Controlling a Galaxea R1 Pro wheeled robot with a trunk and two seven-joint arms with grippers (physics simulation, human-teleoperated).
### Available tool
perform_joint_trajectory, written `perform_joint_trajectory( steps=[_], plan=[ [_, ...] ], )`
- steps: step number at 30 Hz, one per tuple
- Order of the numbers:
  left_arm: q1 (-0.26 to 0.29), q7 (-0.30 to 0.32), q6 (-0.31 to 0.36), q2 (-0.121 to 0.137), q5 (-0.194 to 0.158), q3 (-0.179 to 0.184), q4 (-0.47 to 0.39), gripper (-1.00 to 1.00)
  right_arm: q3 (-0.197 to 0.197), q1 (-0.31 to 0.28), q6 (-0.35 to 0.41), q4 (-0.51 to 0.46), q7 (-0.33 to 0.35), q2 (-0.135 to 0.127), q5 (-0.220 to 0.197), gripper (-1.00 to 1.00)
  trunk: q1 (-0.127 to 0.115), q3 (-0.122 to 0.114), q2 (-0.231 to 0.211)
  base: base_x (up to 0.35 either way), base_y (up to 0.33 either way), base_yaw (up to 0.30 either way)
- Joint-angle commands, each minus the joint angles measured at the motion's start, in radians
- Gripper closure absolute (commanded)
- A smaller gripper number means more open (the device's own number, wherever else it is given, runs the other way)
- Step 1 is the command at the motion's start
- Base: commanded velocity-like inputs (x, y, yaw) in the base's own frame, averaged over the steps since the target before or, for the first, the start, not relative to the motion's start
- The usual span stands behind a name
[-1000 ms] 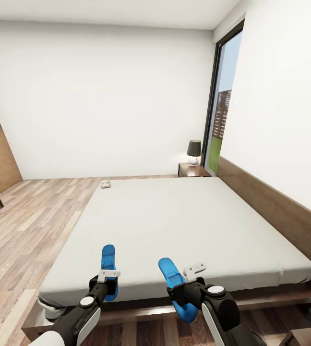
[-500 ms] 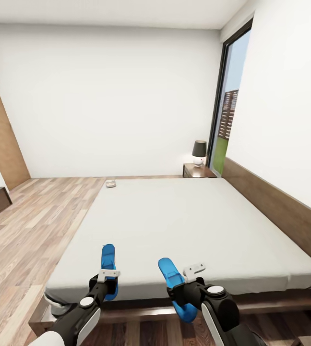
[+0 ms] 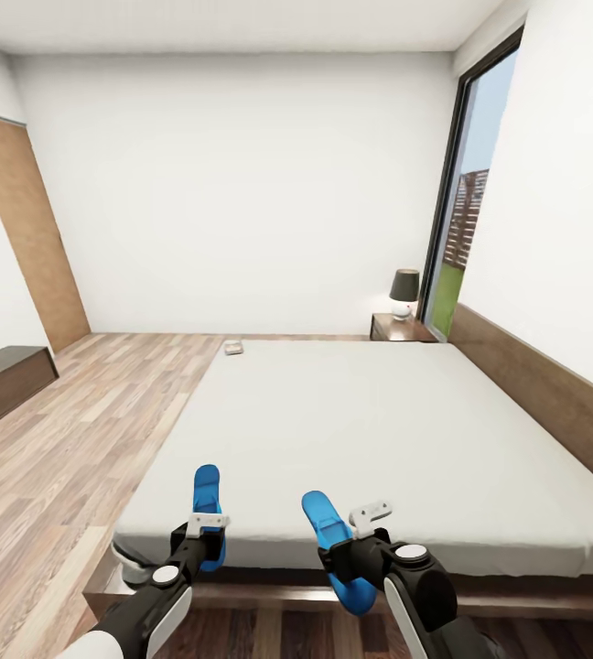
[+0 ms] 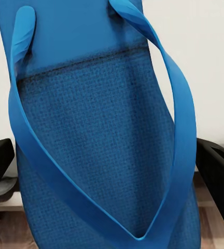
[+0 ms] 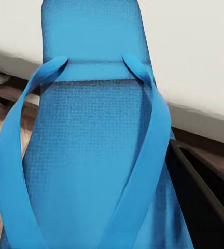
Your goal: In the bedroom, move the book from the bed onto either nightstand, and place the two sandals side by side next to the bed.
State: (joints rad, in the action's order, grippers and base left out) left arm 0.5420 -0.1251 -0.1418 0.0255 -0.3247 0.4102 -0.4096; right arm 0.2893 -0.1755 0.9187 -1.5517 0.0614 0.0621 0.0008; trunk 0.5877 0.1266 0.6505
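Observation:
Each of my grippers holds one of the two bright blue sandals in front of the bed's near edge. My left gripper (image 3: 207,531) is shut on one sandal (image 3: 207,499) (image 4: 101,135), its black fingers (image 4: 218,171) flanking the sole. My right gripper (image 3: 351,542) is shut on the other sandal (image 3: 331,540) (image 5: 91,155). The bed (image 3: 379,430) has a pale mattress and a dark wood frame. The book (image 3: 233,349) lies small on the bed's far left corner. A dark nightstand (image 3: 404,328) stands at the far right corner by the window.
A lamp (image 3: 404,291) with a dark shade sits on the nightstand. A low dark console (image 3: 4,384) stands against the left wall, next to a wooden door (image 3: 36,247). Wood-plank floor (image 3: 68,439) runs along the bed's left side. The headboard (image 3: 553,394) lines the right wall.
The whole picture has shifted right, so the camera has turned left; the console and door now show more. Both grippers hold their sandals in the same pose.

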Motion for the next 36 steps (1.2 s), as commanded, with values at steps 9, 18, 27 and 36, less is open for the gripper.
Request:
perform_joint_trajectory(
  steps=[9,18,27,36],
  plan=[
    [0.002,-0.016,-0.008,0.002,-0.01,0.0,-0.01,1.0,-0.006,-0.001,-0.021,0.042,0.003,-0.001,0.002,1.0,0.0,0.002,0.001,0.0,0.0,0.009],
    [0.002,-0.017,-0.009,0.005,-0.011,-0.008,-0.013,1.0,-0.006,-0.001,-0.046,0.057,0.003,-0.001,0.003,1.0,0.0,0.002,0.001,0.0,0.0,0.0],
    [0.002,-0.018,-0.004,0.029,-0.011,-0.009,-0.105,1.0,-0.011,-0.001,-0.049,0.059,0.003,-0.002,0.002,1.0,0.0,0.002,0.001,0.0,0.0,0.0],
    [-0.071,-0.056,0.004,0.111,-0.01,-0.007,-0.297,1.0,-0.014,-0.001,-0.049,0.059,0.003,-0.002,0.003,1.0,0.0,0.002,0.001,0.0,0.0,0.0]
  ],
)
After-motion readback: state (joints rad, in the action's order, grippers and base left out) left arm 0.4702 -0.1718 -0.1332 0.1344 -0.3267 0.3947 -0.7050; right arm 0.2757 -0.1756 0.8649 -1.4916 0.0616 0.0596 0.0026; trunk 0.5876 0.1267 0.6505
